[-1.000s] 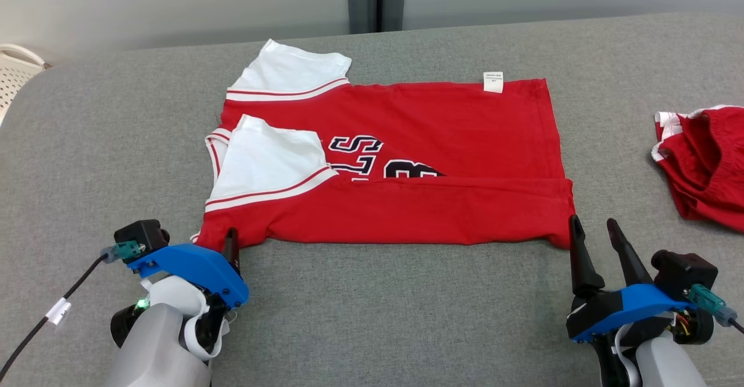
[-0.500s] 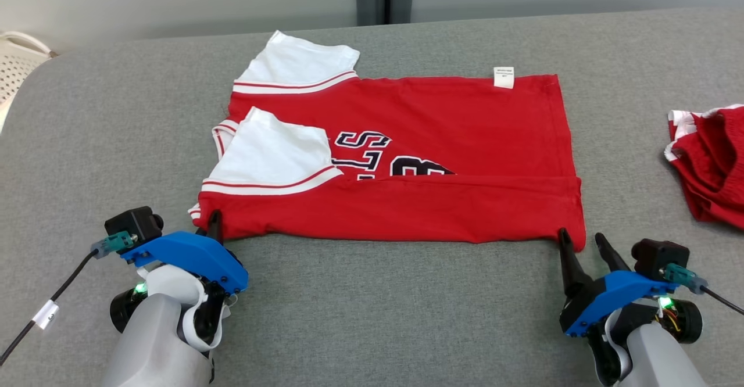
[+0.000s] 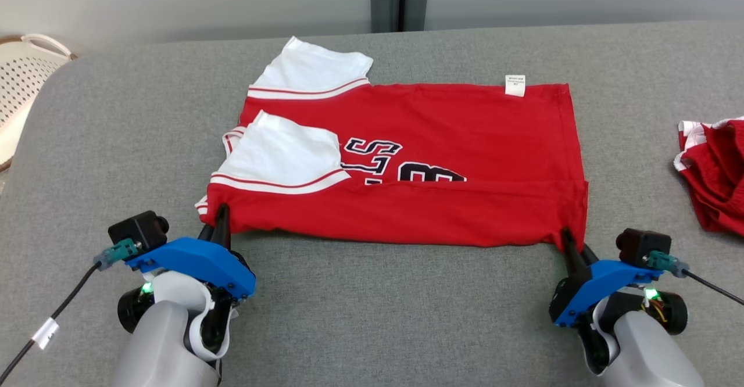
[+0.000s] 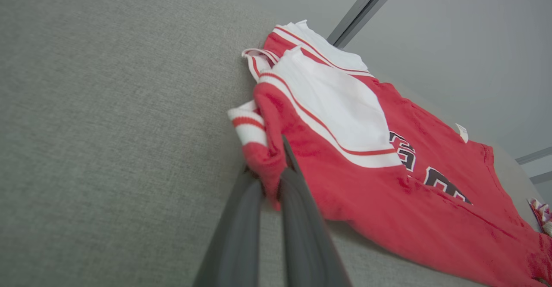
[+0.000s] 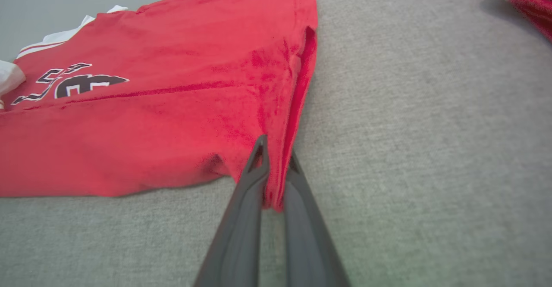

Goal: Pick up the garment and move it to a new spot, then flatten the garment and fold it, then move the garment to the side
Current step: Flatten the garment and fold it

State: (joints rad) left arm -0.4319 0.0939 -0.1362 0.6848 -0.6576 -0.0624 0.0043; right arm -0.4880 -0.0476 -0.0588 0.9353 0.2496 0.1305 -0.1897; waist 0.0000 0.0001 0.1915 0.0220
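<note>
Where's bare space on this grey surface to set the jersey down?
Widest: left of the jersey, toward the white basket. Also the near strip between left hand and right hand. Right side is tighter: a red garment lies there.

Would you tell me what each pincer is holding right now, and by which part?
Both hold the jersey. The left pincer grips its near corner at the sleeve end, and the right pincer grips its near corner at the hem end.

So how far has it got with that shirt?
Done: the shirt lies flat on the table, its near strip already folded over. In hand: the left gripper and right gripper each pinch a near corner. Left: more folding, then moving it aside.
</note>
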